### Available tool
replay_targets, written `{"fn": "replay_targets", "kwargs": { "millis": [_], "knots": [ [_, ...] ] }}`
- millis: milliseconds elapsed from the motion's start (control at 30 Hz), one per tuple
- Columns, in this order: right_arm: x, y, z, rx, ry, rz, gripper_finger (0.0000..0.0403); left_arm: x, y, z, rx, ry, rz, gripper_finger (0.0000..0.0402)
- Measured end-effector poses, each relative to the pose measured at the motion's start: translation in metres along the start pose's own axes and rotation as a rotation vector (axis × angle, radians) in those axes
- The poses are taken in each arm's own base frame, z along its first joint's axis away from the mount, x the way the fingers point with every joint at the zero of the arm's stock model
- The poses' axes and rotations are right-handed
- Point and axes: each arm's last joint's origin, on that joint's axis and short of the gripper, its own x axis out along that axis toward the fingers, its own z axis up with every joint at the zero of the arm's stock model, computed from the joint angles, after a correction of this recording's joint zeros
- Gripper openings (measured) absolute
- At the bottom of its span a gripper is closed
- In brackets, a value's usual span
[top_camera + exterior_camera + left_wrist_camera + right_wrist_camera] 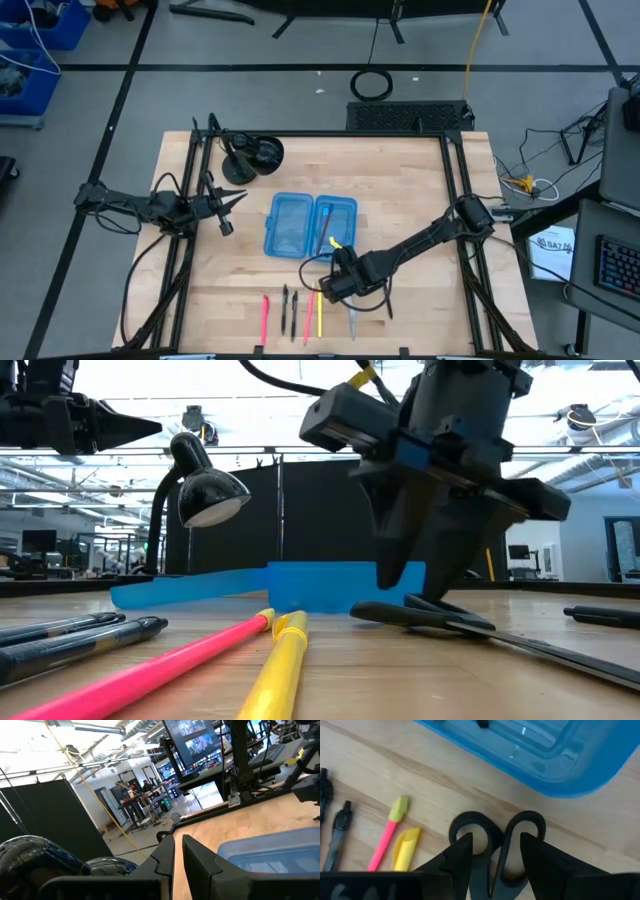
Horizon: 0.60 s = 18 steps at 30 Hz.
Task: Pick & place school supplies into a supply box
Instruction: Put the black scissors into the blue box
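Open blue supply box (pixel 310 226); pens (pixel 291 313), scissors (pixel 352 318) on table beside it.

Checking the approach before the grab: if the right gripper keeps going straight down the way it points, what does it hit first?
Most likely the scissors' black handles: the right gripper hangs open right above them, one finger on each side. Below that is only the table. How much gap remains is hard to judge.

Scissors (pixel 492 852) blades cut off at wrist-view edge, handles partly behind right tool (pixel 495 857) fingers. Box (pixel 300 588) base partly hidden behind that tool in low view. Pens (pixel 288 312) too small from above to tell details.
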Motion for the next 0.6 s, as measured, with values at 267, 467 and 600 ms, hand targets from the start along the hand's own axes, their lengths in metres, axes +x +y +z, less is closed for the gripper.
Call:
{"fn": "replay_targets", "kwargs": {
  "millis": [267, 467, 600],
  "knots": [
    [0.009, -0.007, -0.003, -0.007, 0.028, 0.002, 0.0155, 0.0, 0.0, 0.0, -0.004, 0.0, 0.0, 0.0042],
    [0.015, -0.012, -0.003, -0.058, 0.03, 0.014, 0.0155, 0.0, 0.0, 0.0, -0.003, 0.0, 0.0, 0.0042],
    [0.021, -0.024, -0.005, -0.066, 0.089, -0.052, 0.0155, 0.0, 0.0, 0.0, -0.019, 0.0, 0.0, 0.0042]
  ]
}}
